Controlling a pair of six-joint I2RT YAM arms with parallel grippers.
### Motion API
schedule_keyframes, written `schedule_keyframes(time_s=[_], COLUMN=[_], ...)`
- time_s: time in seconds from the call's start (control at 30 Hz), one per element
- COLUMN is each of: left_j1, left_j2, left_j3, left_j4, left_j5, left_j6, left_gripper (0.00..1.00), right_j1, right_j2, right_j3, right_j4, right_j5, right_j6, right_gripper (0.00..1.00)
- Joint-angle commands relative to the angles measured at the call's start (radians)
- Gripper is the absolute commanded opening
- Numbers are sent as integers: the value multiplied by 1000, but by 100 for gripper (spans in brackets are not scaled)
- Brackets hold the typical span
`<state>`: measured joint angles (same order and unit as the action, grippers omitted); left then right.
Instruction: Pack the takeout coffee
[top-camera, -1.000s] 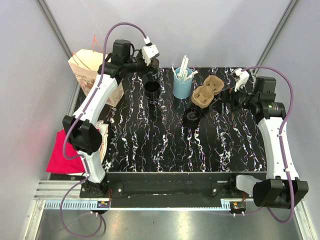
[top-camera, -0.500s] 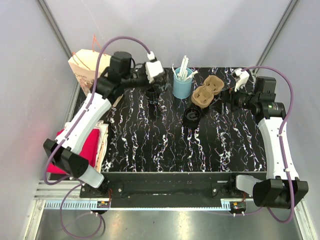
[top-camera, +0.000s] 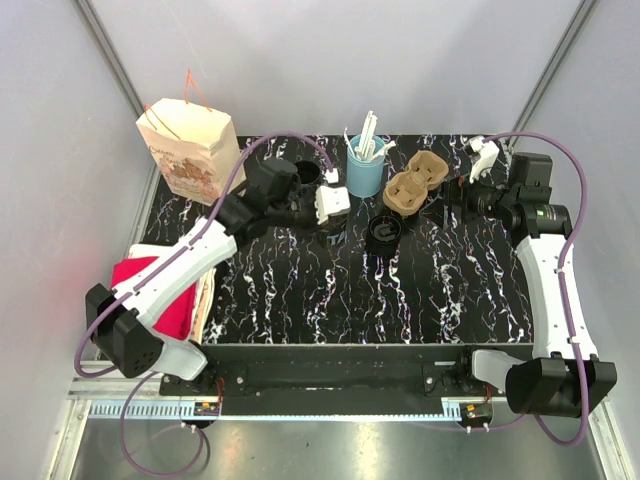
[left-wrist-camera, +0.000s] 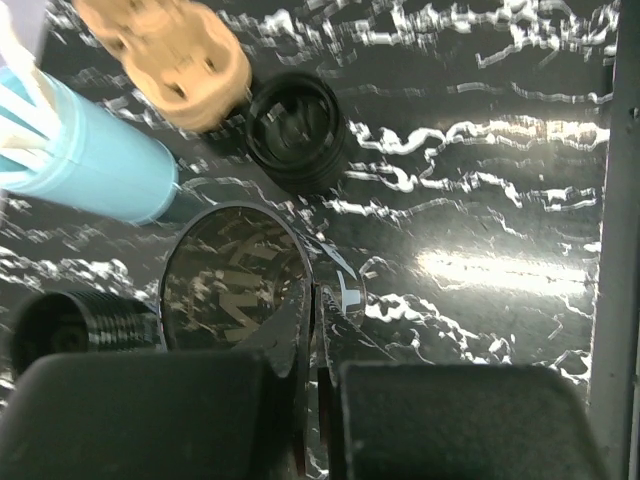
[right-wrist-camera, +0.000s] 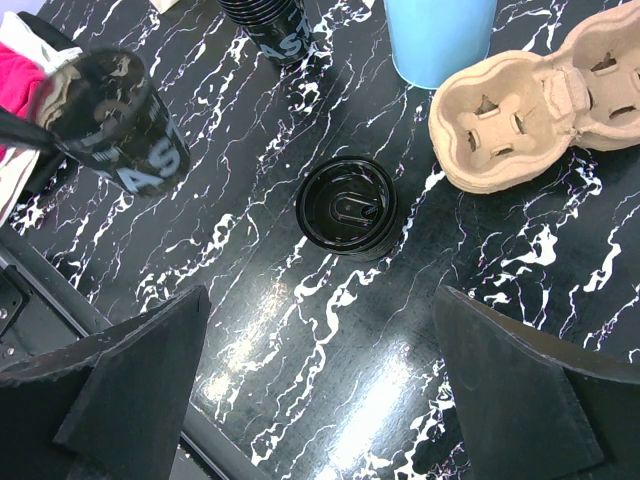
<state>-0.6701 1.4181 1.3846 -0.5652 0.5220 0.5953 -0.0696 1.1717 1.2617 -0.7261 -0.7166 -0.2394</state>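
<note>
Marbled black tabletop (top-camera: 300, 290), top view: a stack of black lids stood upright just beside the cardboard cup carrier (top-camera: 413, 187). Left wrist view: left fingers (left-wrist-camera: 288, 335) were clamped on the rim of the lidless black cup (left-wrist-camera: 235, 270). Right wrist view: right fingers (right-wrist-camera: 130, 390) stood wide apart.

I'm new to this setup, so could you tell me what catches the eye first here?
The left gripper pinches the rim of a lidless cup, held tilted left of mid-table. The stack of black lids stands mid-table, untouched, the cardboard carrier just behind it and a paper bag at the far left corner.
</note>
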Motion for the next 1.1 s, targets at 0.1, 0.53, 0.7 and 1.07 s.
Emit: schedule_keyframes(time_s=[0.1, 0.53, 0.7, 1.07], left_j1=[-42, -75, -98, -121], left_j2=[-39, 15, 42, 94], left_j3=[-127, -269, -312, -335], left_j4=[146, 266, 297, 324], left_j5=[-66, -48, -68, -88], left_j6=[-57, -120, -121, -120], left_gripper=[0, 0, 0, 10], right_j1=[5, 5, 5, 5], right_j2=[-18, -14, -18, -23], right_j3=[-1, -4, -7, -8], right_j4=[31, 33, 34, 34], right_j5=[20, 26, 28, 31], right_j6=[-11, -12, -12, -12], right_gripper=[100, 100, 100, 100])
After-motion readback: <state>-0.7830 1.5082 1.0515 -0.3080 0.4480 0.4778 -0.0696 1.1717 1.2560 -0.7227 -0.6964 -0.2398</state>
